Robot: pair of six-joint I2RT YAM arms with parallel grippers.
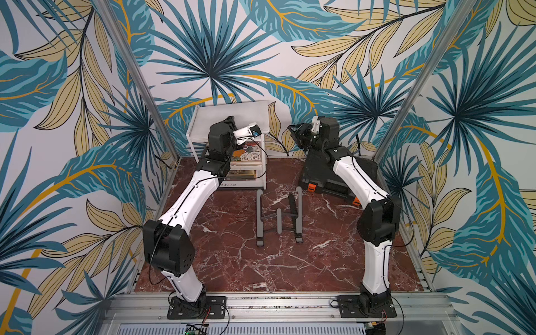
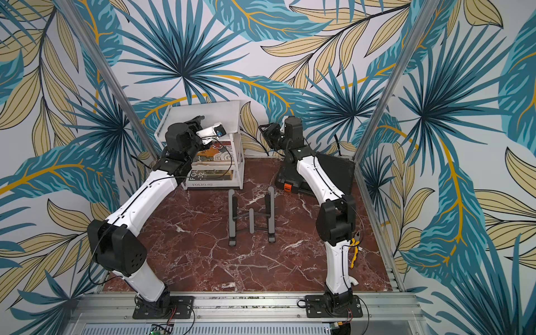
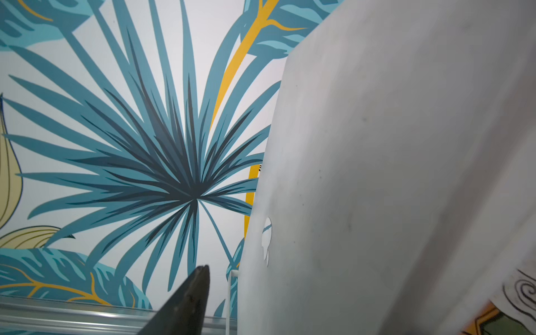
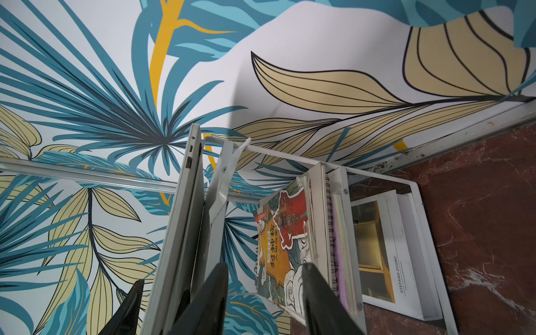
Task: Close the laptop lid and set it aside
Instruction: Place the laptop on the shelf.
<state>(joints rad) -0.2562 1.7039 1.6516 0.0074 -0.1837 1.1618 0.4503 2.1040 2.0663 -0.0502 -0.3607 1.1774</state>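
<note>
Top views showed one laptop (image 1: pixel 232 113), shut, lying on top of the single white shelf (image 1: pixel 264 171) at the back of the table (image 1: pixel 232 261); one grey stand (image 1: pixel 279 222) sat bare mid-table; one black case (image 1: pixel 319 174) lay off to the right; the left end effector (image 1: pixel 230 119) hung over the laptop, and the right end effector (image 1: pixel 294 133) was just beside the shelf, apart from it.

Left wrist view: the laptop lid (image 3: pixel 377 174) with its logo (image 3: pixel 266 240) filled one side; a single finger (image 3: pixel 188 301) stood clear of it and its partner was hidden, so I could not tell how wide that end effector was.

Right wrist view: the laptop (image 4: pixel 179 232) appeared edge-on, both halves together; the right fingers (image 4: pixel 319 298) were spread with nothing between them.

The laptop looked stiff, thin, smooth and likely slippery, fairly heavy, with a fragile screen; it was best taken by opposite edges, not the lid's middle.
</note>
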